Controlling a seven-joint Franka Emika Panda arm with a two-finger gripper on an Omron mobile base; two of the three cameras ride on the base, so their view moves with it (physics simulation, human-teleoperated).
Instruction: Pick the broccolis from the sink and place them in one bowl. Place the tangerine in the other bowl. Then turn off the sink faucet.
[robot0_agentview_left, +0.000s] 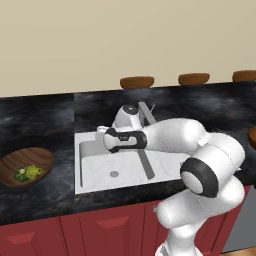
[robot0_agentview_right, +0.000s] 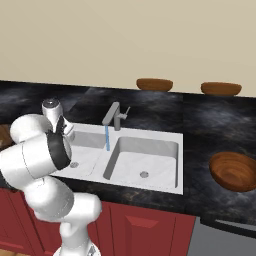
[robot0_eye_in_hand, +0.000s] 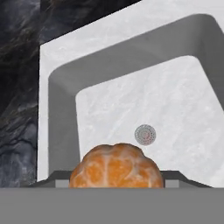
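1. The dark marbled stone bench (robot0_agentview_left: 40, 115) runs the width of the kitchen, and my white arm reaches out over its left half.
2. The white rectangular double-basin sink (robot0_agentview_right: 165, 187) is set into it; my hand hangs above the left basin, whose round grey drain (robot0_eye_in_hand: 145, 134) lies below me.
3. The wide shallow dark-brown wooden bowl (robot0_agentview_left: 12, 164) on the bench left of the sink holds green broccoli (robot0_agentview_left: 27, 173); I cannot count the florets.
4. A matching empty wood bowl (robot0_agentview_right: 234, 171) sits right of the sink, well apart from me across both basins. I judge the tangerine belongs there, so the coming move is a long carry to my right.
5. The grey angular faucet (robot0_agentview_right: 114, 116) runs a thin blue stream (robot0_agentview_right: 107, 137).
6. My pincer (robot0_eye_in_hand: 116, 183) is closed on the small orange-brown tangerine (robot0_eye_in_hand: 116, 168), lifted clear of the basin floor; its fingertips are cut off below the fruit.
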